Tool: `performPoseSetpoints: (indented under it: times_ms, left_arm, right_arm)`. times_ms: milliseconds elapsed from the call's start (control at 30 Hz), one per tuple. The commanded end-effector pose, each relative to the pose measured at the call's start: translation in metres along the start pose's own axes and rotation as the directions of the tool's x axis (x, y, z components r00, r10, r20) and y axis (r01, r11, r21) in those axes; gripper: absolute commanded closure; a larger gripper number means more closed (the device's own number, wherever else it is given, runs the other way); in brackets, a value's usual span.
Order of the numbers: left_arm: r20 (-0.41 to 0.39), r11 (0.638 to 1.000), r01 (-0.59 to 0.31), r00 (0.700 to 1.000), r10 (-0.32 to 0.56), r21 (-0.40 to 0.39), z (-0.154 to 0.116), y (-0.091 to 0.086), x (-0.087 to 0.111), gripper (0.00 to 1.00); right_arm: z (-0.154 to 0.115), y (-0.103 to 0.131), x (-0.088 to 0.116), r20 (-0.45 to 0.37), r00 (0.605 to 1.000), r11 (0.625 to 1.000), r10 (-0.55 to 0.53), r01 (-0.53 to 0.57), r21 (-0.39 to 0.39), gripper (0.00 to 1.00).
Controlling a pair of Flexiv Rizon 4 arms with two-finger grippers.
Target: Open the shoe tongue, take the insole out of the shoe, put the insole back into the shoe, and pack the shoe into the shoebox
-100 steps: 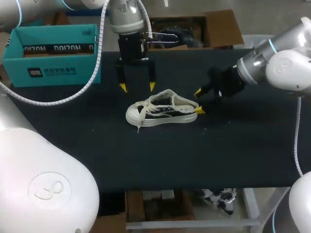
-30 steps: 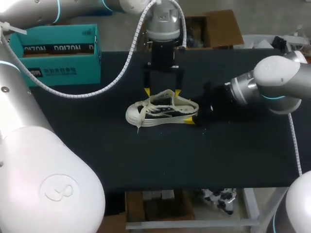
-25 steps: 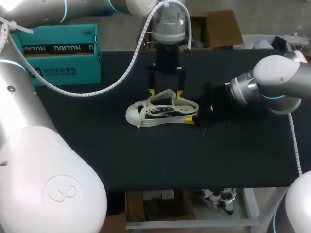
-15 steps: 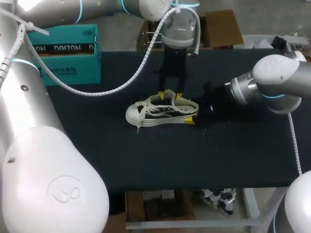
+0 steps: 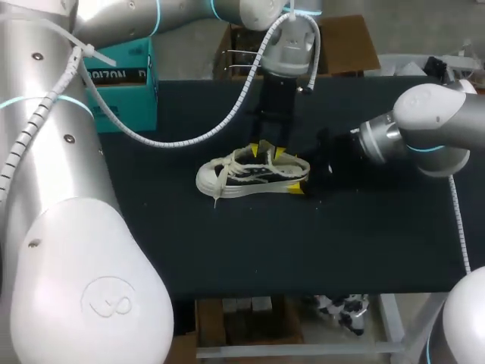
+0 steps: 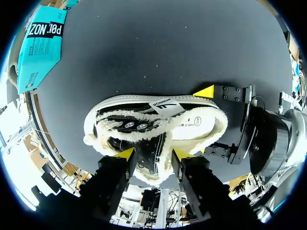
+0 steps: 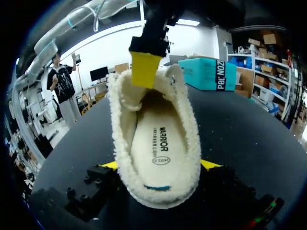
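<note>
The shoe [image 5: 250, 174] lies on its sole on the dark tabletop [image 5: 227, 250], with one hand at each end of its opening. The left hand [image 6: 154, 154] hangs at a tilt over the laced part, its two yellow fingertips drawing together on either side of the fleecy tongue [image 6: 156, 141]. They are still half open around it, not yet pressing it from both sides. The right hand [image 7: 160, 165] sits low at the heel, its fingers spread wide with a yellow tip against each side of the sole, clamping the shoe between them. Just ahead of those fingers the pale insole [image 7: 158, 141] lies flat inside the shoe. The teal shoebox [image 5: 129, 102] stands well off to the left hand's side, at the tabletop's far edge.
</note>
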State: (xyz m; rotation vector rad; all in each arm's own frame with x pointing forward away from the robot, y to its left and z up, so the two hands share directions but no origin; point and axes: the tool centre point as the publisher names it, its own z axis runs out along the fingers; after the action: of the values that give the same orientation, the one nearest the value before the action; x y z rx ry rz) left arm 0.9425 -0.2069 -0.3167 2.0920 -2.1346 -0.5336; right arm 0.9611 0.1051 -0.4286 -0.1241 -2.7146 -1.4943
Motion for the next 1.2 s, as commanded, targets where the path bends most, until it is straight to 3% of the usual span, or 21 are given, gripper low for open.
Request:
performPoseSetpoints:
  times_ms: [33,67,133,367,600,933,1200]
  left_arm:
    - [0.074,0.999,0.001,0.997,0.003,-0.046,-0.002,-0.005,0.005,0.67]
    - [0.078,0.999,0.001,0.997,0.003,-0.047,-0.002,-0.004,0.005,0.75]
    - [0.079,0.999,0.0,0.997,0.003,-0.044,-0.002,-0.002,0.003,1.0]
    - [0.029,1.0,0.002,1.0,-0.002,-0.014,-0.007,0.009,-0.016,1.0]
    - [-0.091,0.998,0.01,0.996,-0.003,0.069,-0.014,0.026,-0.041,1.0]
    - [-0.283,0.985,0.05,0.959,-0.002,0.164,-0.011,0.034,-0.089,1.0]
    - [-0.377,0.984,0.082,0.926,-0.016,0.158,0.011,0.026,-0.11,1.0]
  right_arm:
    - [0.004,-0.004,-0.001,-0.004,1.0,1.0,-0.001,0.001,-0.004,1.0]
    - [0.004,-0.004,-0.001,-0.004,1.0,1.0,-0.001,0.001,-0.004,1.0]
    - [0.004,-0.004,-0.001,-0.004,1.0,1.0,-0.001,0.001,-0.004,1.0]
    - [0.004,-0.004,-0.001,-0.004,1.0,1.0,-0.001,0.001,-0.004,1.0]
    - [0.004,-0.004,-0.001,-0.004,1.0,1.0,-0.001,0.001,-0.004,1.0]
    - [0.004,-0.004,-0.001,-0.004,1.0,1.0,-0.001,0.001,-0.004,1.0]
    - [0.004,-0.004,-0.001,-0.004,1.0,1.0,-0.001,0.001,-0.004,1.0]
